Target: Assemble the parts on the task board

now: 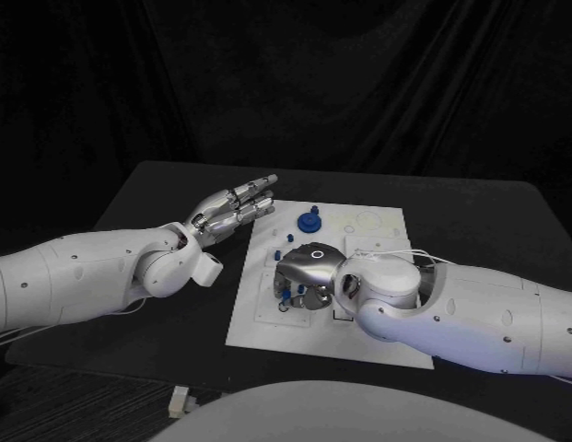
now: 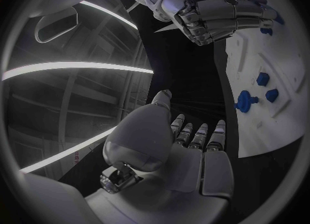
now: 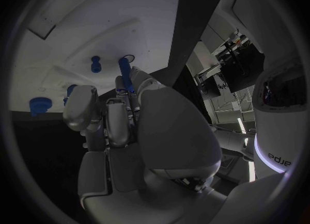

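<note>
Right hand (image 3: 123, 115) pinches a slim blue peg (image 3: 125, 74) in its fingers, low over the middle of the white task board (image 1: 379, 226), which lies mid-bench. I judge insertion is under way; next the peg must be lined up upright with its hole. Left hand (image 1: 233, 208) hovers open, holding nothing, at the board's far left corner, near a blue knob (image 1: 309, 221).

black table (image 1: 166, 193), seemingly dark curtain (image 1: 366, 74)

A robotics lab was the setting; black curtains (image 1: 366, 83) hung behind a black table (image 1: 166, 304); ceiling light strips (image 2: 77, 69) and cluttered equipment racks (image 3: 226, 64) stood around.
</note>
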Controlling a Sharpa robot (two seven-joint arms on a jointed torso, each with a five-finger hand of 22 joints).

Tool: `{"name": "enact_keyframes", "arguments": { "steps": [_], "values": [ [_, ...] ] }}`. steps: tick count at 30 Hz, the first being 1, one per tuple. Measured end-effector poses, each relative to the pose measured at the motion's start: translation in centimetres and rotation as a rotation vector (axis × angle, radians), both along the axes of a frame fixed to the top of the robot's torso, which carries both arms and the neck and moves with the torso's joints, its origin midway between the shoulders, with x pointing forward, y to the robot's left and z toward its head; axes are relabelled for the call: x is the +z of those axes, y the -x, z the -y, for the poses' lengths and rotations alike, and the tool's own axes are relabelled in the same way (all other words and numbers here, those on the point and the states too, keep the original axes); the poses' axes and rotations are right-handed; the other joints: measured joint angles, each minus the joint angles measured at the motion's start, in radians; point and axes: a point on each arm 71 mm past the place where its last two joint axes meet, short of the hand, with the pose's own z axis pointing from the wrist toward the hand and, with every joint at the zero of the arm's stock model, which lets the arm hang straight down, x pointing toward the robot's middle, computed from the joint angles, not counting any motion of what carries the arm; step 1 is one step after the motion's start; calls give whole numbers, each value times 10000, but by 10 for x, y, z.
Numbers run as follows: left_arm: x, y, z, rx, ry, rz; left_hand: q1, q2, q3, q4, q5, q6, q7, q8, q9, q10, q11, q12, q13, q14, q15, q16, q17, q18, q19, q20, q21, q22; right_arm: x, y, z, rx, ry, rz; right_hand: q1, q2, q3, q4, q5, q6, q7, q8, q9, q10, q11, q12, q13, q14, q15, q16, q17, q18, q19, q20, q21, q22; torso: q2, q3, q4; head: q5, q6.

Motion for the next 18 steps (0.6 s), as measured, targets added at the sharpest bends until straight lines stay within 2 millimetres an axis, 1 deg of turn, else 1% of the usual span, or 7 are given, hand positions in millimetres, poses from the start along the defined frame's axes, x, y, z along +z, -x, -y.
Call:
{"name": "enact_keyframes", "arguments": {
  "steps": [4, 10, 18],
  "values": [
    [0, 0, 0, -6, 3, 0, 0, 0, 0, 0, 0, 0, 0, 0, 0, 0, 0, 0, 0, 0, 0, 0, 1, 0, 0, 0, 0, 0, 0, -1, -1, 28, 12, 51, -1, -1, 0, 0, 0, 0, 0, 0, 0, 0, 0, 0, 8, 0, 0, 0, 0, -1, 0, 0, 0, 0, 0, 1, 0, -7, 0],
    [0, 0, 0, -6, 0, -1, 0, 0, 0, 0, 0, 0, 0, 0, -1, 0, 0, 0, 1, 0, 0, 0, 3, 1, 0, 0, 0, 1, -1, -1, -1, 72, 19, 91, -16, -14, 30, -30, -18, 0, 0, 0, 0, 0, -1, 0, 8, 0, 0, -4, -1, 0, 0, 0, 0, -1, -2, 1, 2, 31, 0],
    [0, -1, 1, -17, -1, -3, 0, 0, 0, 0, -1, 0, 0, 0, -1, 0, 0, 0, -4, 0, 0, 0, 5, 0, 0, 0, 0, 1, -2, 2, -2, 114, -25, 90, -42, -40, 30, -30, 22, 0, 0, 0, 8, 3, 2, -5, 8, 0, 0, -43, -15, 0, 0, 0, 0, -2, -4, 1, 3, 42, 0]
  ]
}}
